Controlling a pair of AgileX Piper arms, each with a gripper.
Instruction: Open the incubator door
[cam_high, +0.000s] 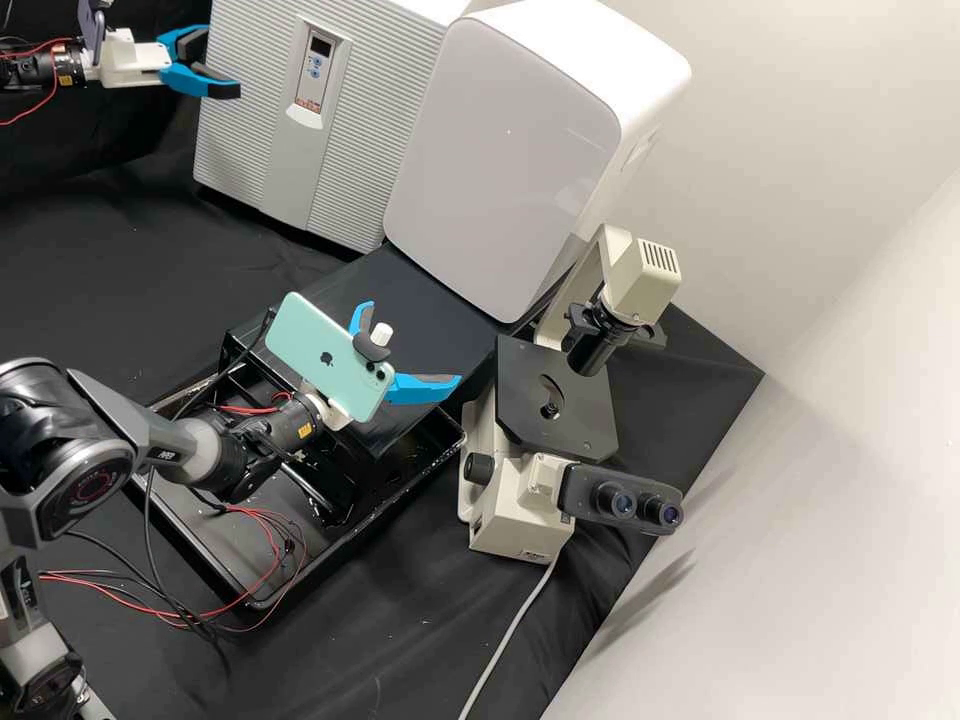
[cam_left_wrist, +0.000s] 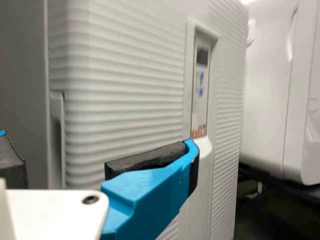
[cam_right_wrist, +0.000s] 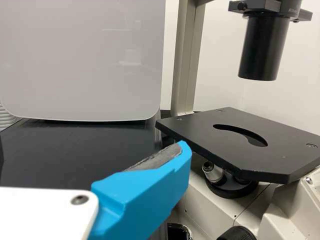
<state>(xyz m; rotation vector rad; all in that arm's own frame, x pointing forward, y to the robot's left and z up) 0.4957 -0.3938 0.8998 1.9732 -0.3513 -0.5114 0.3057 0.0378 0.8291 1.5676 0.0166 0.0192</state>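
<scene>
In the high view my left gripper (cam_high: 222, 62) is open beside the upper left edge of the ribbed grey incubator (cam_high: 250, 130), whose door looks closed. The left wrist view shows the gripper (cam_left_wrist: 100, 147) with its two fingers apart and nothing between them, in front of the incubator door (cam_left_wrist: 125, 85). A recessed grip (cam_left_wrist: 57, 130) runs along the door's side edge. My right gripper (cam_high: 412, 345) stands open over the black platform, left of the microscope; in the right wrist view the gripper (cam_right_wrist: 95, 150) has one blue finger visible.
A smooth white cabinet (cam_high: 510, 150) stands right of the incubator, behind the black platform (cam_high: 400, 290). The microscope (cam_high: 555, 400) is beside the right gripper. Under that arm are a black tray (cam_high: 235, 580) and loose red cables (cam_high: 270, 535).
</scene>
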